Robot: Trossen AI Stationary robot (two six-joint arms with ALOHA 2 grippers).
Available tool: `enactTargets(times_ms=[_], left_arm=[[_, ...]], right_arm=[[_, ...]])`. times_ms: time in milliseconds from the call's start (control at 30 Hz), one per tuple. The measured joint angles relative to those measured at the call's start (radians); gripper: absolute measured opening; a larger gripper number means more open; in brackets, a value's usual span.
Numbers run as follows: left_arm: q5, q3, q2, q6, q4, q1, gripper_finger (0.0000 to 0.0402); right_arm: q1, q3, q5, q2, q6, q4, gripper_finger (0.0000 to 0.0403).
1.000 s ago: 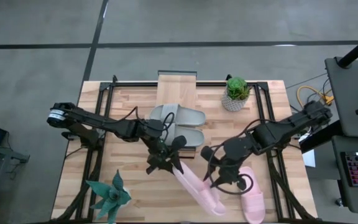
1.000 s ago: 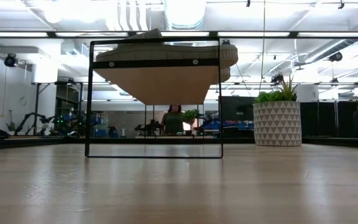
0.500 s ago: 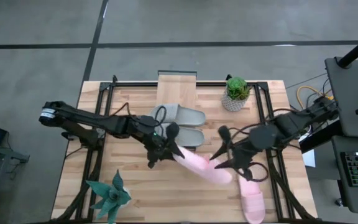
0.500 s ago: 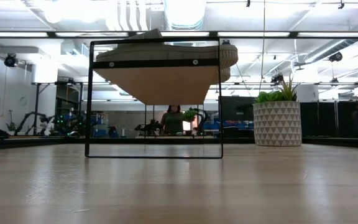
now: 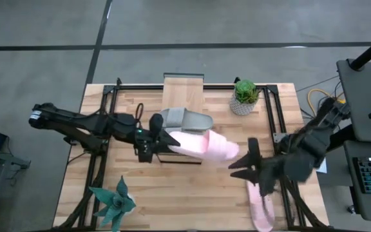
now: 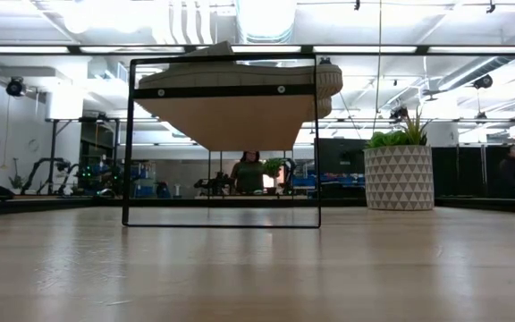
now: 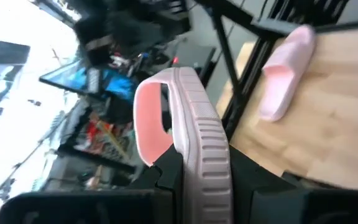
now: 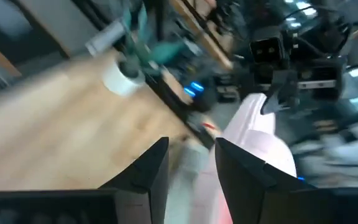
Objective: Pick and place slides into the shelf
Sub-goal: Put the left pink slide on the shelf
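Pink slide (image 5: 201,145) mid-frame in the high view, clamped at its heel end by the left gripper (image 5: 154,138), held in the air above the shelf (image 5: 183,87) and the grey slides (image 5: 185,119). Right gripper (image 5: 240,164) lower right, jaws apart, holding nothing; second pink slide (image 5: 261,206) on the table below it. Low view: shelf frame centre, grey slides on its top plank (image 6: 240,76). Left wrist view: jaws pinched tight on the pink slide's sole (image 7: 194,143). Right wrist view: fingers (image 8: 151,168) parted, empty, pink slide ahead.
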Motion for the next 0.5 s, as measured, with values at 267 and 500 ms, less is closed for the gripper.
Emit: enactTargets(times_ms=[267, 500], left_arm=[[-0.118, 0.0, -0.016, 0.03, -0.007, -0.037, 0.0051], [-0.119, 0.0, -0.013, 0.078, -0.005, -0.051, 0.0051]], right_arm=[[0.087, -0.002, 0.361, 0.073, -0.224, 0.003, 0.0103], [0.032, -0.001, 0.365, 0.006, -0.247, -0.007, 0.0087]])
